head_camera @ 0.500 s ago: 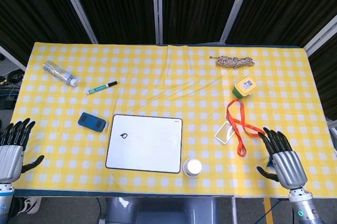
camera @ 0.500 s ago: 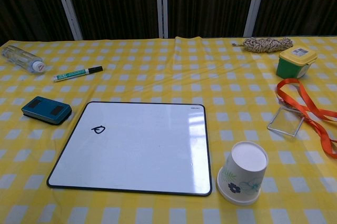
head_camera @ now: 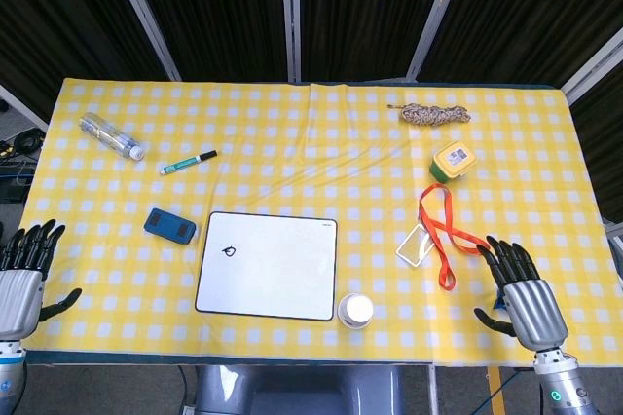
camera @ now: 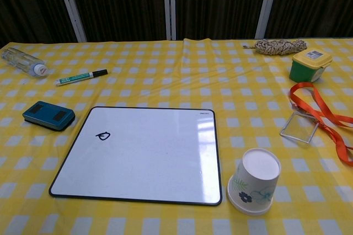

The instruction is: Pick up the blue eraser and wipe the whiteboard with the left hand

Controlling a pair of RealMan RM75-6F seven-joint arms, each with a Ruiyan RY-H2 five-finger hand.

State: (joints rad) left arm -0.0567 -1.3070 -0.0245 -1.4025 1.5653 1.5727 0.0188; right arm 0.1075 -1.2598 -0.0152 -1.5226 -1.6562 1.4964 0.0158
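The blue eraser (head_camera: 169, 226) (camera: 48, 115) lies flat on the yellow checked cloth, just left of the whiteboard (head_camera: 268, 265) (camera: 140, 154). The board carries a small black mark (head_camera: 230, 251) (camera: 102, 135) near its upper left corner. My left hand (head_camera: 23, 274) hovers at the table's front left corner, fingers spread, holding nothing, well to the left of the eraser. At the front right corner my right hand (head_camera: 518, 290) is also spread and empty. Neither hand shows in the chest view.
An upturned paper cup (head_camera: 355, 310) (camera: 254, 181) stands by the board's front right corner. A green marker (head_camera: 189, 161) and a plastic bottle (head_camera: 111, 135) lie at the back left. An orange lanyard with a clear card holder (head_camera: 440, 233), a green-yellow box (head_camera: 453, 161) and a rope bundle (head_camera: 435, 114) are on the right.
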